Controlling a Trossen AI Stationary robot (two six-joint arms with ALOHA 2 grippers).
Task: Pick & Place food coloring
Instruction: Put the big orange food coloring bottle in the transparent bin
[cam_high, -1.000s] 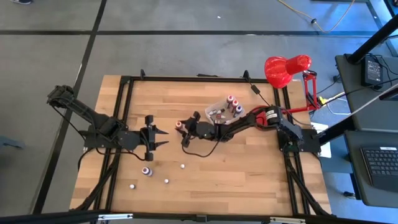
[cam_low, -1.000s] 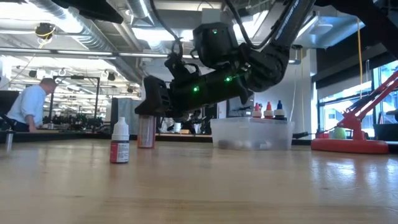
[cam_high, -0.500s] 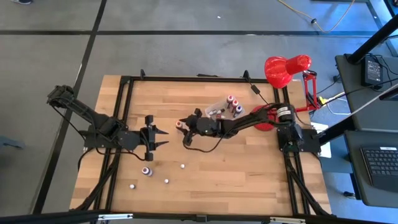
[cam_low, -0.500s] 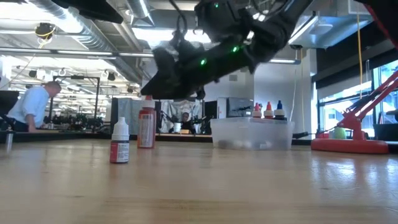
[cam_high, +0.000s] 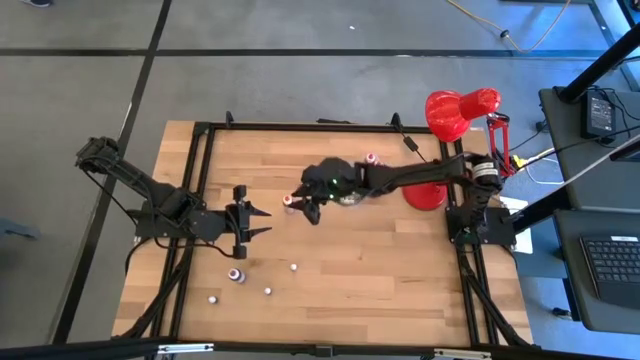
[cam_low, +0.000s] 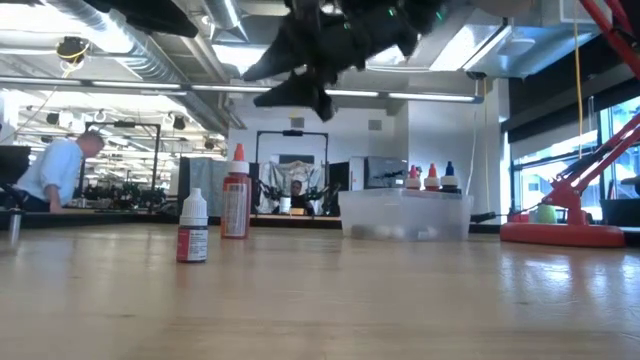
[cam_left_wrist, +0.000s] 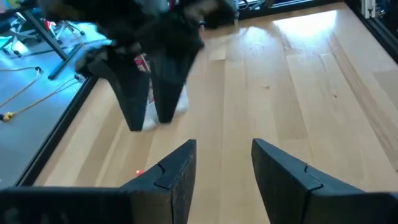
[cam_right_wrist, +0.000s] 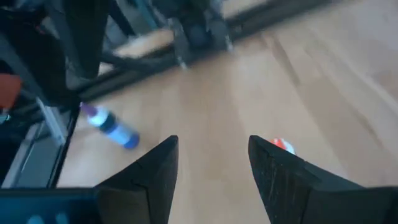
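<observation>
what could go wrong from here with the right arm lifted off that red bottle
1. The right gripper hangs open and empty above the red bottle; coming back down off-centre could tip the upright bottle.
2. The right arm stretches over the clear tub, hiding it from above; a low swing might clip the bottles standing inside.
3. The left gripper waits nearby, so the arms could collide.

Right hand (cam_right_wrist: 208, 165) over bare wooden worktop (cam_right_wrist: 249, 87), two dark fingers (cam_right_wrist: 149, 171) spread with a gap between, nothing held. Red-capped bottle (cam_right_wrist: 283, 145) sits on the wood just past the tip of one finger, partly hidden by it. Blue bottle with purple cap (cam_right_wrist: 112, 127) stands upright farther out, beyond the other finger, well apart from the red one. Ahead of the hand: dark frame rail (cam_right_wrist: 149, 59) and a blurred dark arm (cam_right_wrist: 196, 28) across the worktop.
</observation>
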